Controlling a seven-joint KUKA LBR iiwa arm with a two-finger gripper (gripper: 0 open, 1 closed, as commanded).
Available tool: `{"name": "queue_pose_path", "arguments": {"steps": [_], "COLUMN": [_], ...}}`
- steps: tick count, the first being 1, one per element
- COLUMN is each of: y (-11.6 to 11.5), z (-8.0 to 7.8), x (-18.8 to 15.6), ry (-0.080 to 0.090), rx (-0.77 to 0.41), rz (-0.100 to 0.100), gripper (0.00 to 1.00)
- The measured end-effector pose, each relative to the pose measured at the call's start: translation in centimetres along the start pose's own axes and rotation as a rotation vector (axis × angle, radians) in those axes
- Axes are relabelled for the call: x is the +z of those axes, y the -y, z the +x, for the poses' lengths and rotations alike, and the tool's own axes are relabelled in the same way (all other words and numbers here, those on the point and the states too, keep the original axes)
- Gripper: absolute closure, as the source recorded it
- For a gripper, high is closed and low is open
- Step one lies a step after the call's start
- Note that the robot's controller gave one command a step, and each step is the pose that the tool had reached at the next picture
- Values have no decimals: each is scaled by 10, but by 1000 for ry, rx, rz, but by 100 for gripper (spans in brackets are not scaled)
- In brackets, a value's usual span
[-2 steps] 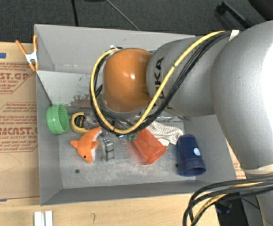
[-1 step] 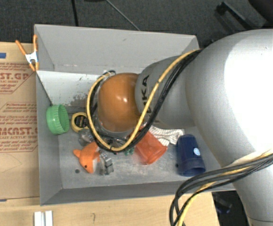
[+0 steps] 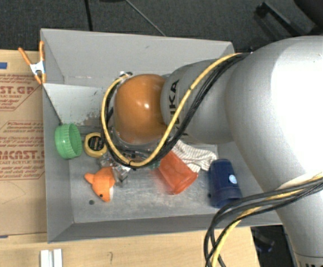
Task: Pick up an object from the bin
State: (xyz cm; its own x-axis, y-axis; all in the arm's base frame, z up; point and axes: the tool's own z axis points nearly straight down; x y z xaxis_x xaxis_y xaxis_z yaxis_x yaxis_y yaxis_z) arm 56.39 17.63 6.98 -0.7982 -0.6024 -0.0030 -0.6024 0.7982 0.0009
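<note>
The gripper (image 3: 118, 170) is seen low in the bin (image 3: 150, 207), just beside an orange toy (image 3: 101, 186) at the left front. Whether it is spread or pressed together cannot be told. A yellow ring (image 3: 94, 143) and a green cap (image 3: 68, 141) lie near. The toy could be nudged aside, or the ring caught instead, because things are crowded there.
</note>
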Motion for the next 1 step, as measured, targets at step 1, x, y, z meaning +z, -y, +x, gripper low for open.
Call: {"name": "queue_pose_path", "arguments": {"steps": [1], "y": [0], "z": [0], "x": [0], "ry": [0], "rx": [0], "rz": [0], "gripper": [100]}}
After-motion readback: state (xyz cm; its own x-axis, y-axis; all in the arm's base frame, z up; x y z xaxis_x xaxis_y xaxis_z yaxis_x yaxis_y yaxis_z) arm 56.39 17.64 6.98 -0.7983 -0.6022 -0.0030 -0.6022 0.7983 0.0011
